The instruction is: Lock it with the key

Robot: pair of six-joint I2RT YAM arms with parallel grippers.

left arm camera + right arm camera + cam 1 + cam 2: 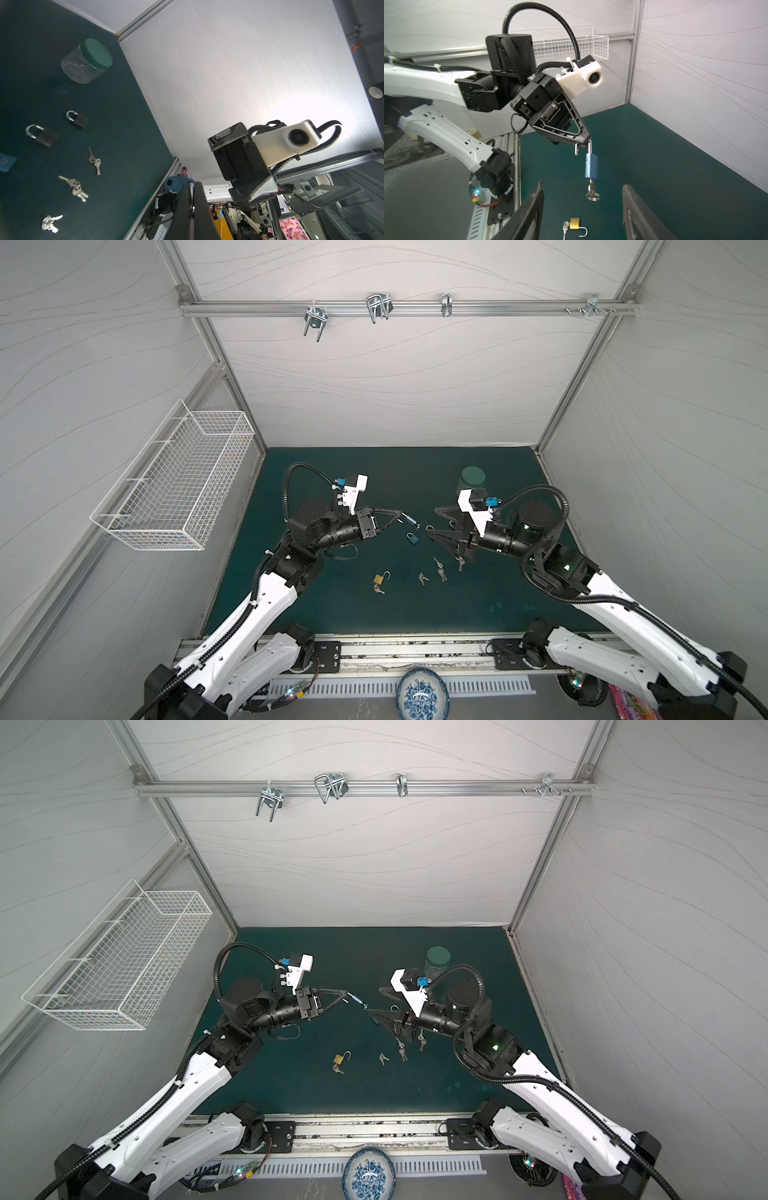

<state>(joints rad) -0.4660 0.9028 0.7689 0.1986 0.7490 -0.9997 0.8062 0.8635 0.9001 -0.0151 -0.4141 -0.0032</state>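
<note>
five padlocks (pixel 591 166) (pixel 412 537) (pixel 379 578) (pixel 80 120) (pixel 44 136), three loose key bunches (pixel 94 161) (pixel 73 187) (pixel 51 223), one jar (pixel 85 62), one wire basket (pixel 178 485), one bowl (pixel 422 695), two claws (pixel 401 514) (pixel 431 522).

Mat (pixel 332 472) is reading dark teal, hanging padlock (pixel 591 168) showing blue, open padlock (pixel 574 223) showing brass-gold, jar lid (pixel 96 54) showing dark green, wire basket (pixel 178 485) white, bowl (pixel 422 695) carrying a blue-on-white floral print, walls (pixel 395 385) showing pale grey wavy lines.
</note>
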